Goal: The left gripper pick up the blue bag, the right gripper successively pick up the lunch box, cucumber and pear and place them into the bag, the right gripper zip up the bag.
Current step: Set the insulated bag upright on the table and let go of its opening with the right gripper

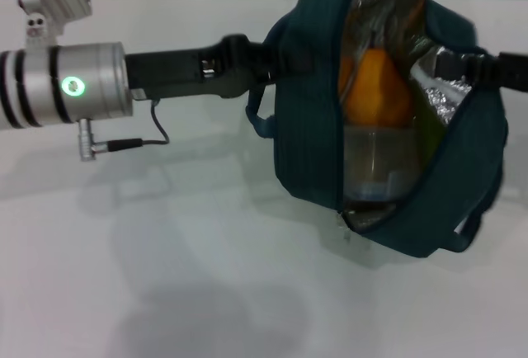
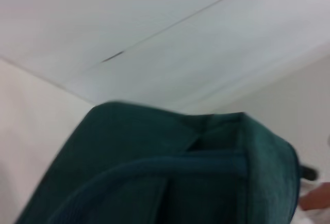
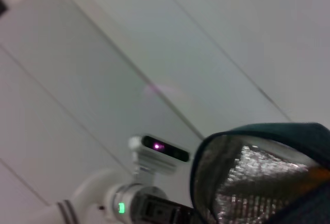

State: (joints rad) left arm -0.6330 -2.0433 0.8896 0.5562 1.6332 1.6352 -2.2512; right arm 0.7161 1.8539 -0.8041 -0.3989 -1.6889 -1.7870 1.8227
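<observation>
From my head camera, my left arm reaches in from the left, and my left gripper is clamped on the left side of the blue bag, holding it up over the white table. The bag hangs open with its zip undone. Its silver lining shows, and inside I see the pear resting above the clear lunch box. A green sliver beside them may be the cucumber, but I cannot be sure. My right gripper comes in from the right edge at the bag's far side; it is closed on the bag's edge.

My left wrist camera shows only the bag's dark fabric close up, with pale wall behind it.

My right wrist camera looks across the bag's open mouth, with foil lining inside the rim, and my left arm beyond it, a green light glowing on it.
</observation>
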